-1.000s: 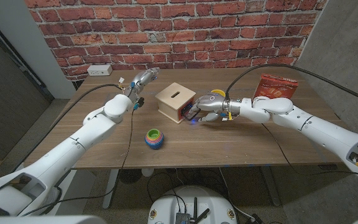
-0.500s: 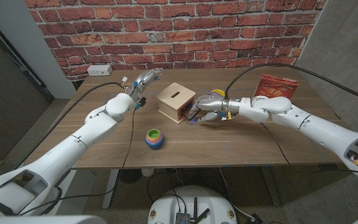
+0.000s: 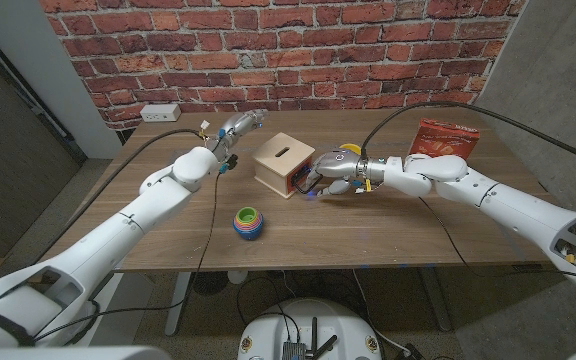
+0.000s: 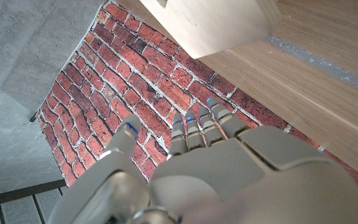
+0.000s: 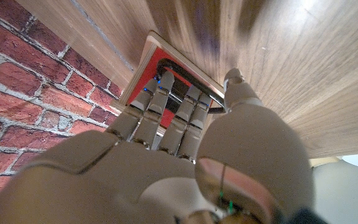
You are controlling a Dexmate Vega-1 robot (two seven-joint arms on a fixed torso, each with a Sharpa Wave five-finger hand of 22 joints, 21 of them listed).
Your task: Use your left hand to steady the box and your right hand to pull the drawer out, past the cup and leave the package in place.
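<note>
Right hand [image 3: 330, 172] has its fingers [image 5: 178, 119] curled at the drawer [image 5: 166, 71] front, grip unclear, while the left hand [image 3: 236, 126], fingers apart, hangs just beside the box [image 3: 283, 164].

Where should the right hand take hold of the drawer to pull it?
Probably the dark handle on the drawer's red front, approached from the box's right-hand face, where the right hand already is. The handle loop stands off the panel, letting fingers hook behind.

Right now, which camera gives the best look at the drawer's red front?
The right wrist view: the drawer front sits close, with the right hand at its handle. In the head view that hand mostly hides it; the left wrist view shows the box's plain wood.
</note>
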